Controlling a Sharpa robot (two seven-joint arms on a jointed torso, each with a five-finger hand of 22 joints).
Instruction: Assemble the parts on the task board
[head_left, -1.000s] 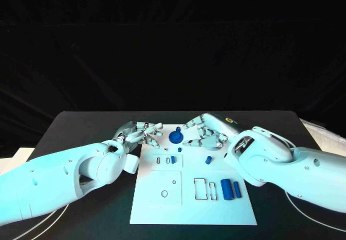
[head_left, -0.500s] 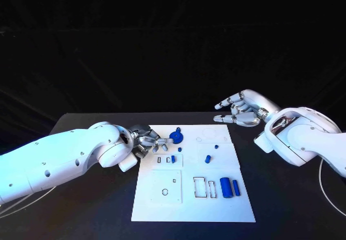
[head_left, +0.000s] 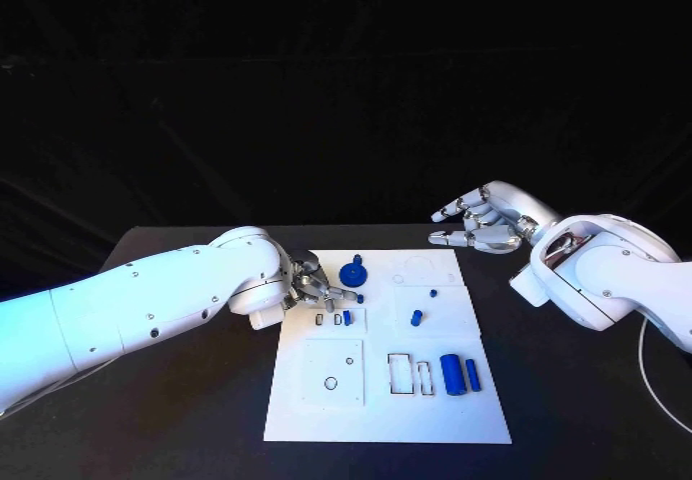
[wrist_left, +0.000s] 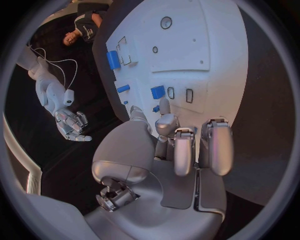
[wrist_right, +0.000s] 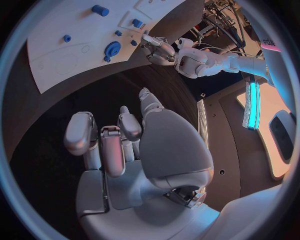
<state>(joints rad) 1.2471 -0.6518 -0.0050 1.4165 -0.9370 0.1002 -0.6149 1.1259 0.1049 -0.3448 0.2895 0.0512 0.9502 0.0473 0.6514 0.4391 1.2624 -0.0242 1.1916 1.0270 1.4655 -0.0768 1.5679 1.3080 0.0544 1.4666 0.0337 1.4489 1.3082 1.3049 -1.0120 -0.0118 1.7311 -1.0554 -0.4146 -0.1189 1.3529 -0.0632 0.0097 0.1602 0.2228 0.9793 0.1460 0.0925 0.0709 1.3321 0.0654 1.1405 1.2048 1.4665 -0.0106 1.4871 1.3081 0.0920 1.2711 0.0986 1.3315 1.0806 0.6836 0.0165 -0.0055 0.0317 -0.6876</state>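
Note:
The white task board (head_left: 332, 350) lies mid-table. On it a round blue part with a knob (head_left: 355, 272) stands near the far edge, small blue pegs (head_left: 415, 318) sit mid-board, and two blue cylinders (head_left: 460, 375) lie at the right. My left hand (head_left: 310, 285) hovers low at the board's far-left edge, fingers loosely curled and holding nothing; its thumb tip (wrist_left: 164, 106) points beside a small blue part (wrist_left: 157, 92). My right hand (head_left: 476, 226) hangs raised off the board's far-right corner, fingers curled and empty. The right wrist view shows the board (wrist_right: 75, 55) and the round part (wrist_right: 112, 49).
Empty rectangular and round cut-outs (head_left: 401, 377) mark the near half of the board. Black tabletop (head_left: 173, 420) surrounds the board on all sides. A thin cable (head_left: 656, 400) runs along the table's right side.
The right hand lifted off the board's far edge and swung out to the right, then held still. The left hand edged slightly right toward the board as its arm swung in.

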